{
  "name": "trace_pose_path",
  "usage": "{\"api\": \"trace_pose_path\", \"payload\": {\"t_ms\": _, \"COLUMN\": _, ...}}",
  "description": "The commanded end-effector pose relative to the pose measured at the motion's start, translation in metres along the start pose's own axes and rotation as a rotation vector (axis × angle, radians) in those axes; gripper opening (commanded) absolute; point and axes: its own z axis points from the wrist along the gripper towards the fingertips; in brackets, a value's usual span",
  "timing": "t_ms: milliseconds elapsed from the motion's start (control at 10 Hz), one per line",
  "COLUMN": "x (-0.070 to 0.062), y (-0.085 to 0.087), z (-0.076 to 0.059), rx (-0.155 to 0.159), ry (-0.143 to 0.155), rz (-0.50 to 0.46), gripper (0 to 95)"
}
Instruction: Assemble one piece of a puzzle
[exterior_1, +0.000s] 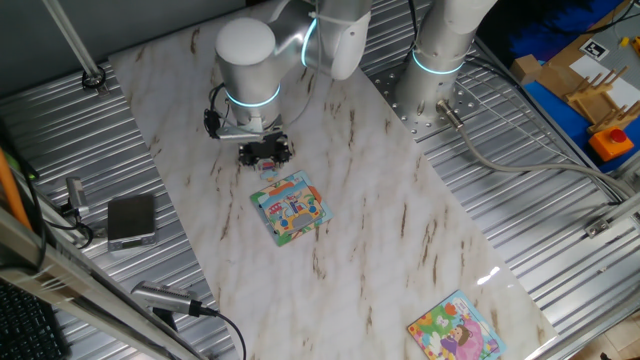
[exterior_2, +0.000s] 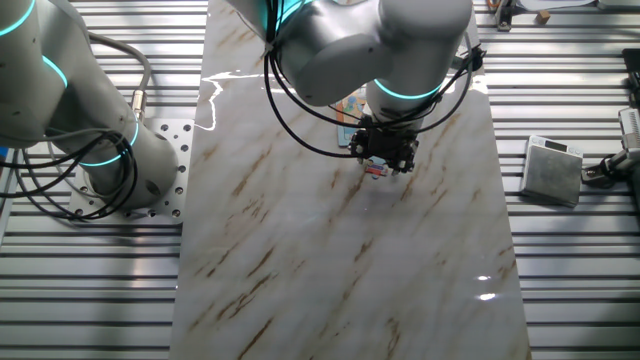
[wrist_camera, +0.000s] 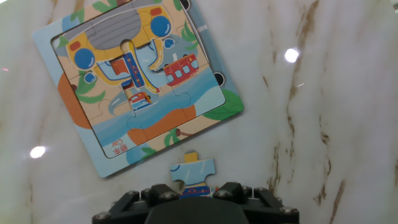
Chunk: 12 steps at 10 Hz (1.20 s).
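The puzzle (exterior_1: 290, 208) lies flat on the marble table, a light-blue-bordered square with a yellow, orange and red cartoon scene. In the hand view it (wrist_camera: 134, 81) fills the upper left. In the other fixed view only a sliver (exterior_2: 346, 132) shows behind the arm. The piece (wrist_camera: 194, 173), pale white-blue with a red patch, sits between my fingertips just below the puzzle's lower edge. It also shows under the hand in the other fixed view (exterior_2: 376, 170). My gripper (wrist_camera: 196, 194) (exterior_1: 265, 153) (exterior_2: 388, 152) is closed on the piece, low over the table beside the puzzle's near corner.
A second puzzle (exterior_1: 455, 330) with a pink-purple figure lies at the table's far corner. A grey box (exterior_1: 132, 220) (exterior_2: 552, 170) sits on the ribbed metal off the table's side. A second arm's base (exterior_1: 440, 60) (exterior_2: 110, 160) stands by the table's edge.
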Motion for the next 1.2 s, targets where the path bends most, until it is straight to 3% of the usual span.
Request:
{"api": "trace_pose_path", "payload": {"t_ms": 100, "x": -0.0015, "y": 0.0012, "z": -0.0014, "rx": 0.013, "ry": -0.009, "rz": -0.009, "gripper": 57.0}}
{"api": "trace_pose_path", "payload": {"t_ms": 600, "x": -0.0066, "y": 0.0032, "z": -0.0010, "rx": 0.047, "ry": -0.021, "rz": -0.008, "gripper": 57.0}}
{"api": "trace_pose_path", "payload": {"t_ms": 1200, "x": -0.0065, "y": 0.0016, "z": 0.0025, "rx": 0.046, "ry": -0.029, "rz": -0.015, "gripper": 57.0}}
